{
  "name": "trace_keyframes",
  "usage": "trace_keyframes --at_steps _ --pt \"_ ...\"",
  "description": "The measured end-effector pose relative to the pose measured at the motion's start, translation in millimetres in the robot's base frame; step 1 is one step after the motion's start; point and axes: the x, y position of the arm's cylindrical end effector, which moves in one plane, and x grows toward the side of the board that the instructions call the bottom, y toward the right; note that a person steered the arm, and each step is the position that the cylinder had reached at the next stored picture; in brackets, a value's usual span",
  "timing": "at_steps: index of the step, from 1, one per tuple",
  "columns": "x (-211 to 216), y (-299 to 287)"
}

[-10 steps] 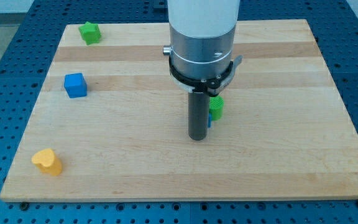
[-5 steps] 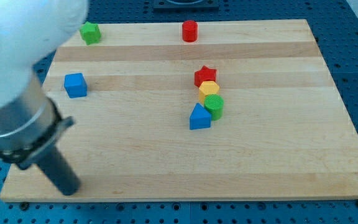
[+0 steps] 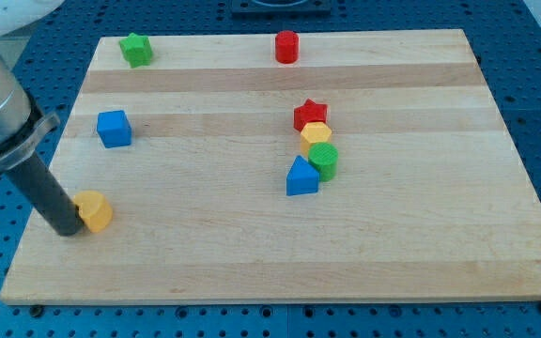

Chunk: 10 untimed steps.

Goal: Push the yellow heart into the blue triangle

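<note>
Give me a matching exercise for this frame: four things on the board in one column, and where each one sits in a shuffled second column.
Things:
1. yellow heart
2. blue triangle
3. red cylinder
4. green star

Places:
A. top edge, near the view's middle
B. touching the green cylinder
C. against my tip, near the view's left edge
D. top left corner

Pairs: 1-C, 2-B, 3-A, 4-D

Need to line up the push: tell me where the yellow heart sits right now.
The yellow heart lies near the board's lower-left corner in the camera view, below the blue cube, with my tip touching its left side.
</note>
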Motion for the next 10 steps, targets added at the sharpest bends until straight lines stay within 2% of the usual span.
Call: trace_keyframes --at_steps 2,4,5,7,10 --pt "-28 23" --pt "-30 87" --pt "-26 111" --pt "14 114" --pt "15 146"
